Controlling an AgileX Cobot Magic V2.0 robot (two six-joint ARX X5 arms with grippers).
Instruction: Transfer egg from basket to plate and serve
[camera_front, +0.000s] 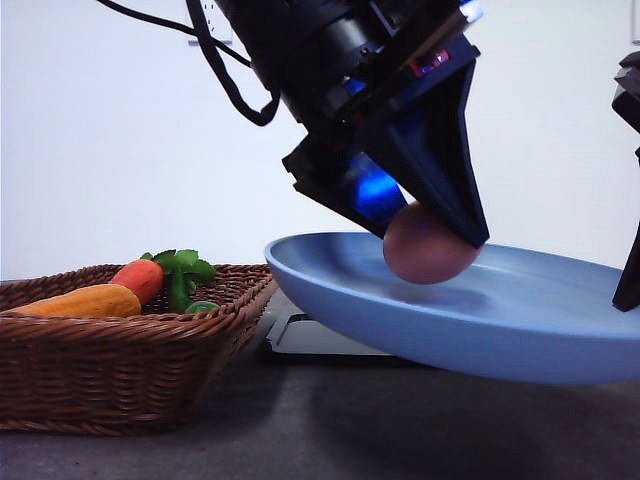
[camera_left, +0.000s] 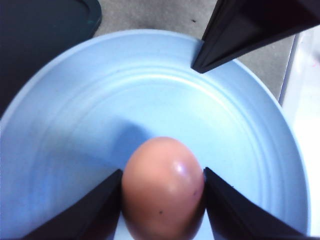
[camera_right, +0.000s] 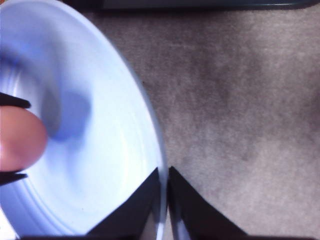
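Left end effector (camera_left: 162, 200) grips egg (camera_left: 162, 192) just above plate (camera_left: 75, 125); right end effector (camera_right: 164, 200) is clamped on plate rim, plate tilted off worktop (camera_front: 300, 430).

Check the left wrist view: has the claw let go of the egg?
No, the left claw has both fingers pressed against the egg over the plate.

Carrot toy (camera_front: 140, 279) with green leaves (camera_front: 182, 270) and an orange-yellow piece (camera_front: 85, 301) — well left of the tool. Black tray (camera_front: 315, 338) — below it, on grey table (camera_front: 330, 420).
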